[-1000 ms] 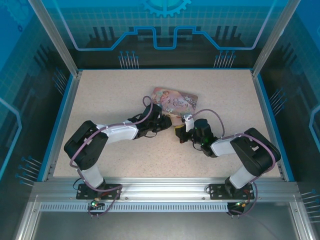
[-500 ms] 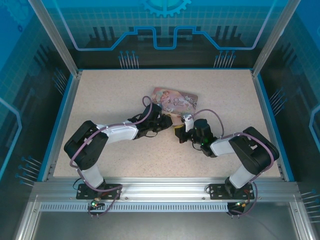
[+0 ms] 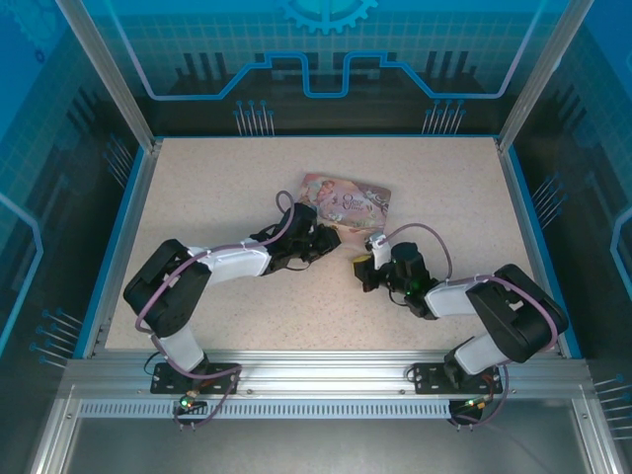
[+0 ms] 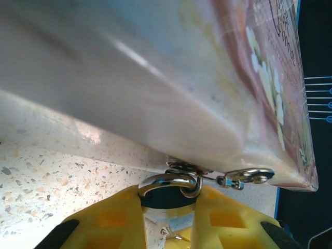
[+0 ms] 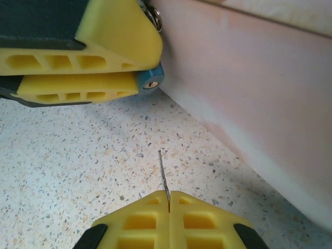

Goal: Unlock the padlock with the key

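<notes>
The padlock (image 4: 165, 181) hangs by its metal shackle from the clasp of the pink tin (image 4: 155, 78). My left gripper (image 4: 167, 203) is shut on its dark blue body. In the right wrist view, the padlock's blue corner with the keyhole (image 5: 150, 83) pokes out from the left gripper's yellow fingers (image 5: 88, 57). My right gripper (image 5: 169, 199) is shut on the key (image 5: 163, 174). Its thin blade points toward the keyhole but stands well short of it. From above, the left gripper (image 3: 329, 240) and right gripper (image 3: 361, 265) face each other at the tin's near edge.
The pink decorated tin (image 3: 346, 197) lies flat at the table's centre, its side wall (image 5: 249, 104) close on the right of the key. Speckled tabletop (image 5: 78, 166) lies open below and left of the key. Blue rails (image 3: 533, 237) bound the table.
The right arm has drawn back toward the near right, taking the key a little away from the padlock. The left arm keeps its hold, almost still.
</notes>
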Tool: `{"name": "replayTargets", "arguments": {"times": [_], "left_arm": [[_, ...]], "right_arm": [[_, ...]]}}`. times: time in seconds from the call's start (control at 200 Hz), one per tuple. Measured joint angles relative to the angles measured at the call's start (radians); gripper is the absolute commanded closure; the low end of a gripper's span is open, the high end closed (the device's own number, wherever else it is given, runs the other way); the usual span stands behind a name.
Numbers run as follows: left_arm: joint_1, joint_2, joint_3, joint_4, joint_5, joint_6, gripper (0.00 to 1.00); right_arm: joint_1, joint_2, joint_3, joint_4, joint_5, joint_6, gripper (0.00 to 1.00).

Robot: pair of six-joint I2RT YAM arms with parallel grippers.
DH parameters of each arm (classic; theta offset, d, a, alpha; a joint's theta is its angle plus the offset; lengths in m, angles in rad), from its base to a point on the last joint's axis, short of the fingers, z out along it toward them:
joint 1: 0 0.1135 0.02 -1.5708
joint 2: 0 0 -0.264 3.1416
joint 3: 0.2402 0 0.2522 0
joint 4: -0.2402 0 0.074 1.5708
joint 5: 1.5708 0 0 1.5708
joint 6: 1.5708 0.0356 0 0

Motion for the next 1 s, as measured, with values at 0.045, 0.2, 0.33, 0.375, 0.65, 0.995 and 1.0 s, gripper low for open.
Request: {"name": "replayTargets", "arguments": {"times": [0.045, 0.2, 0.33, 0.375, 0.65, 0.995, 1.0], "left_arm": [[0.001, -0.003, -0.004, 0.003, 0.003, -0.008, 0.89], [0.001, -0.013, -0.019, 0.015, 0.010, -0.034, 0.89], [0.001, -0.016, -0.027, 0.018, 0.010, -0.039, 0.89], [0.001, -0.016, -0.031, 0.020, 0.010, -0.041, 0.89], [0.001, -0.017, -0.035, 0.031, 0.013, -0.059, 0.89], [0.003, -0.017, -0.044, 0.045, 0.018, -0.061, 0.89], [0.003, -0.017, -0.044, 0.045, 0.018, -0.061, 0.89]], "right_arm": [[0.000, 0.000, 0.000, 0.002, 0.000, 0.000, 1.00], [0.000, 0.000, 0.004, 0.005, -0.008, 0.001, 1.00], [0.000, 0.013, 0.026, 0.015, -0.022, 0.002, 1.00], [0.000, 0.016, 0.034, 0.019, -0.025, 0.002, 1.00], [0.000, 0.044, 0.076, 0.027, -0.037, 0.002, 1.00], [0.003, 0.103, 0.090, 0.037, -0.041, 0.012, 1.00], [0.003, 0.103, 0.090, 0.038, -0.041, 0.012, 1.00]]}}
